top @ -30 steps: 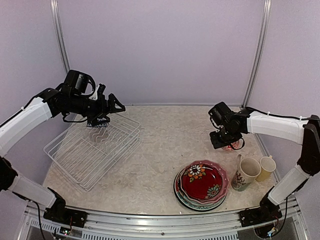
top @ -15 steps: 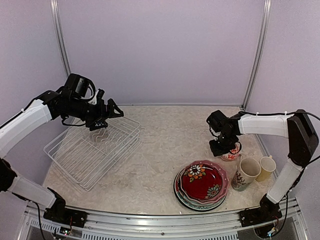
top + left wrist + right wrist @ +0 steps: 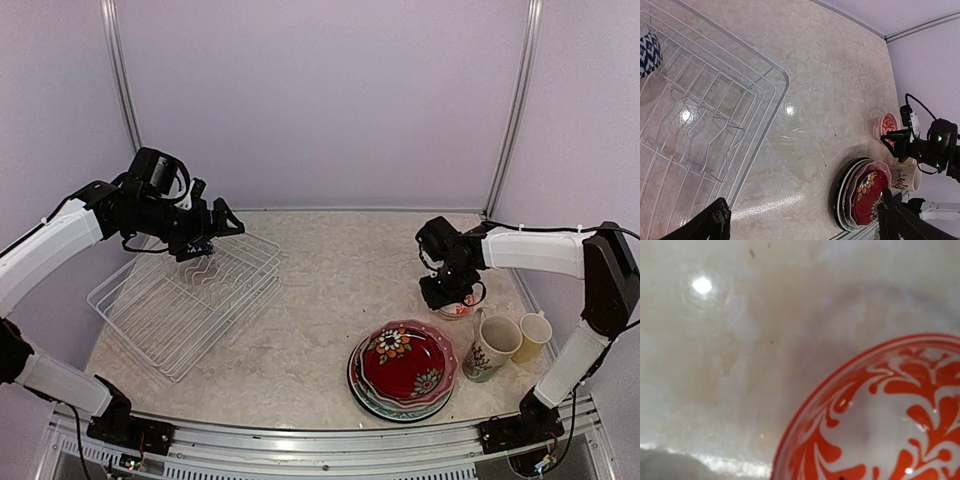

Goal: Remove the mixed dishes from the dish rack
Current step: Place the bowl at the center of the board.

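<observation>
The white wire dish rack (image 3: pixel 180 310) lies at the left of the table. In the left wrist view the dish rack (image 3: pixel 715 115) holds one blue-and-white patterned bowl (image 3: pixel 647 52) at its corner. My left gripper (image 3: pixel 210 236) hovers open and empty above the rack's far end; its fingertips (image 3: pixel 715 220) show wide apart. My right gripper (image 3: pixel 450 292) is down at the table, opening at the rim of a small red-patterned bowl (image 3: pixel 461 309), which fills the lower right of the right wrist view (image 3: pixel 880 425).
A stack of plates with a red floral one on top (image 3: pixel 405 365) sits at the front right. A cream floral mug (image 3: pixel 493 345) and a yellow mug (image 3: pixel 535 335) stand just right of it, close to the small bowl.
My right gripper has come down and slightly forward with the red-patterned bowl, bringing it to the table beside the mugs. My left gripper has drifted slightly down over the rack.
</observation>
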`<state>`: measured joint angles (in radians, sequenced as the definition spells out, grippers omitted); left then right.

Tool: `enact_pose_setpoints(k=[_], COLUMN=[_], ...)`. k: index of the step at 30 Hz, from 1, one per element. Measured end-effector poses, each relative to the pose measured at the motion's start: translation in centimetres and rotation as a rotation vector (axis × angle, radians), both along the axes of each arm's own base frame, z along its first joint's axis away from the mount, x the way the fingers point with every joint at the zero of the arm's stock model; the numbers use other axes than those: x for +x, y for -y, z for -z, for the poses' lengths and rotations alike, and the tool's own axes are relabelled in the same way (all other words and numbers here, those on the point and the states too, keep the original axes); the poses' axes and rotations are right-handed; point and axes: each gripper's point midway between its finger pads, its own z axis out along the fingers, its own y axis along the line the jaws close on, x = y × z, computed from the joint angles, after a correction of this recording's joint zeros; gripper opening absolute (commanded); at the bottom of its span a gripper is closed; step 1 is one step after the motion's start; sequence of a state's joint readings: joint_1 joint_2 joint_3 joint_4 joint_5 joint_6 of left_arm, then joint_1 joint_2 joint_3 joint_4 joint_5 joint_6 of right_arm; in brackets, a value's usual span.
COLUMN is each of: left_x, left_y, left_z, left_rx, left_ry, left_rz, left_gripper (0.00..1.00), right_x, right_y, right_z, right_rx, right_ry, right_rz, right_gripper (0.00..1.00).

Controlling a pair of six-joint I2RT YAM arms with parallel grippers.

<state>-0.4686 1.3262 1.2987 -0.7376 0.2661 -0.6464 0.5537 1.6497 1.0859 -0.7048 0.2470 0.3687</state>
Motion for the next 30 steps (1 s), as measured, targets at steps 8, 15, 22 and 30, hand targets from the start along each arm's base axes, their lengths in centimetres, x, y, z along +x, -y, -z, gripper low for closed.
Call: enact_pose_setpoints(k=[8, 15, 22, 30], left_x=[1.1, 3.6, 5.5, 8.0], left_y=[-2.1, -8.5, -13.1, -15.2], left_z=[0.7, 2.1, 3.7, 8.2], left_rx=[0.002, -0.073, -0.205, -0.253], left_ry=[-0.030, -0.136, -0.263, -0.411], left_rz=[-0.101, -0.400, -0.697, -0.941], left_gripper=[0.98, 0.98, 0.97, 0.97], right_x=[0.7, 0.2, -0.6, -1.4], right_y=[-1.0, -1.5, -1.3, -1.1], right_z=[-4.3, -7.8, -10.2, -11.1], right_rx=[0.092, 0.195, 0.253, 0.285], right_ry=[0.124, 0.263, 0.370, 0.431], right_rz=[-0.042, -0.097, -0.134, -0.162], right_gripper=[0.50, 0.57, 0.59, 0.60])
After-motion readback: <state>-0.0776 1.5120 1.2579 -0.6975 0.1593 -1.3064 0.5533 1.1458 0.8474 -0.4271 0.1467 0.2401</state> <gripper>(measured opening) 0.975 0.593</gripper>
